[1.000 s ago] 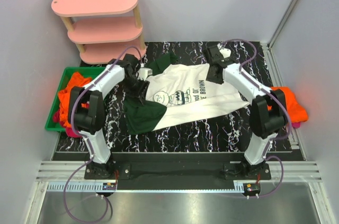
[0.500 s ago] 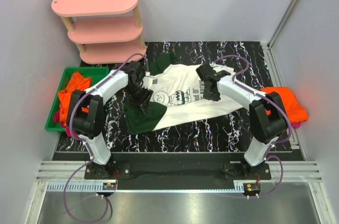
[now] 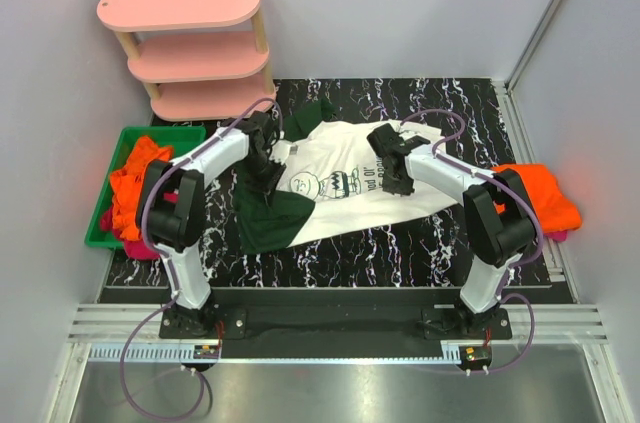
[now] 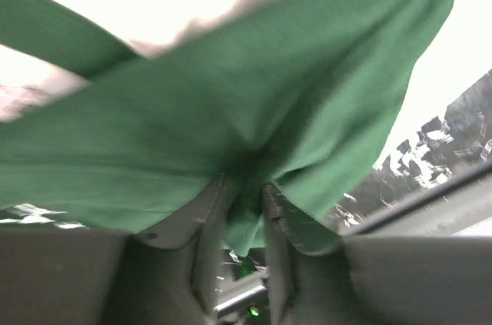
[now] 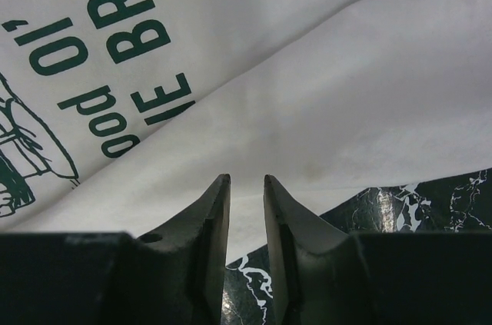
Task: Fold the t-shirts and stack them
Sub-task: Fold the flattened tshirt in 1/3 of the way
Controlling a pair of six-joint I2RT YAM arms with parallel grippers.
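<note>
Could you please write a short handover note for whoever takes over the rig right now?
Left pincer: shut on the white shirt's green sleeve.
Right pincer: closing on its white cloth near the hem.
The white shirt lies spread out, unfolded. In the green bin: crumpled orange shirts. Another orange shirt lies at the far right.
Done: no stack seen.
Left: fold the white shirt, then the rest, and stack.
</note>
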